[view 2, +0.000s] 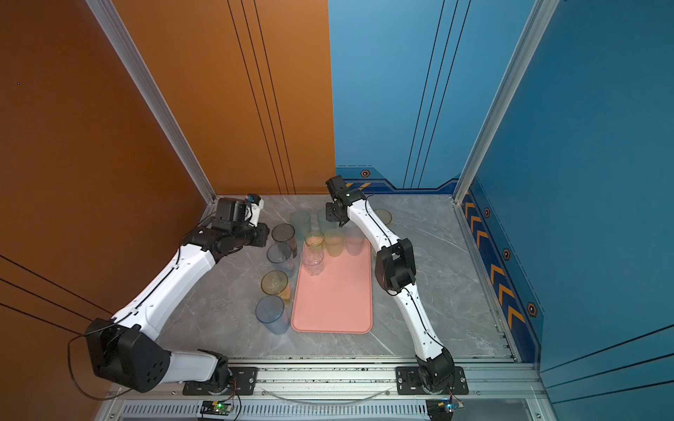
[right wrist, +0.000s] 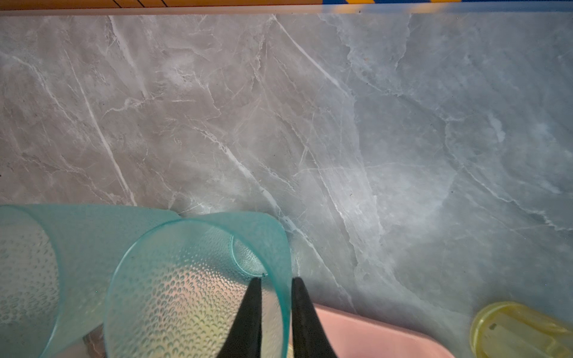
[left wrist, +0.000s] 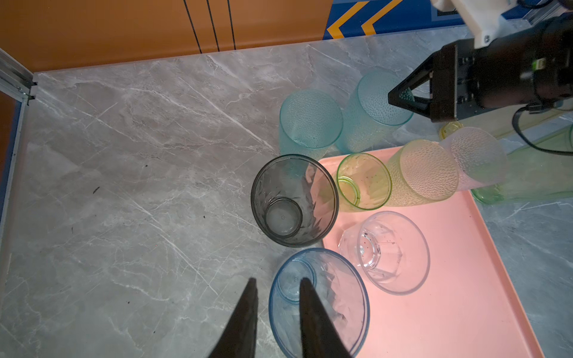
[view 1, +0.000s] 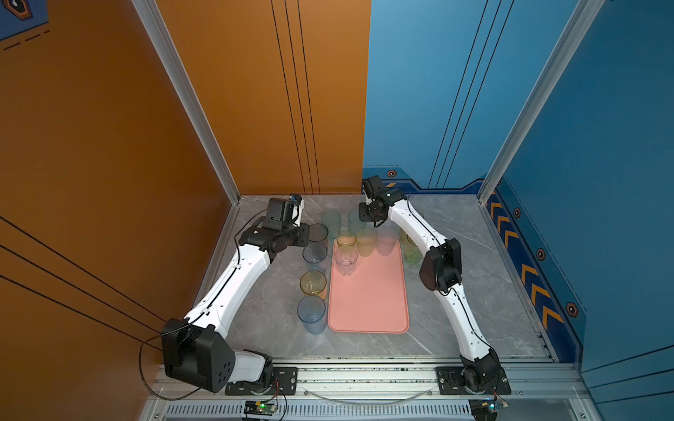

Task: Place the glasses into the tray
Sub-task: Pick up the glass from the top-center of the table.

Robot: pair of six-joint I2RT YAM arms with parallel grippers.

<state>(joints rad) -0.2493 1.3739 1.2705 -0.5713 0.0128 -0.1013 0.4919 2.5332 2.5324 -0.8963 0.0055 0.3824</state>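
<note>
Four glasses point(view 1: 345, 260) stand at the tray's point(view 1: 368, 302) twelve-o'clock end. On the desk point(view 1: 437, 328), four line up at nine, two teal at eleven, two at two. The right claw point(right wrist: 276, 279) straddles a teal glass point(right wrist: 186, 294) rim, and I cannot tell if it grips. The left claw point(left wrist: 278, 280) hovers slightly open, holding nothing.

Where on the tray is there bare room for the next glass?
The tray is bare over its near half, from the clear glass to the near rim. The far end is crowded: green glass, yellow glass and pinkish glass in a row.
</note>
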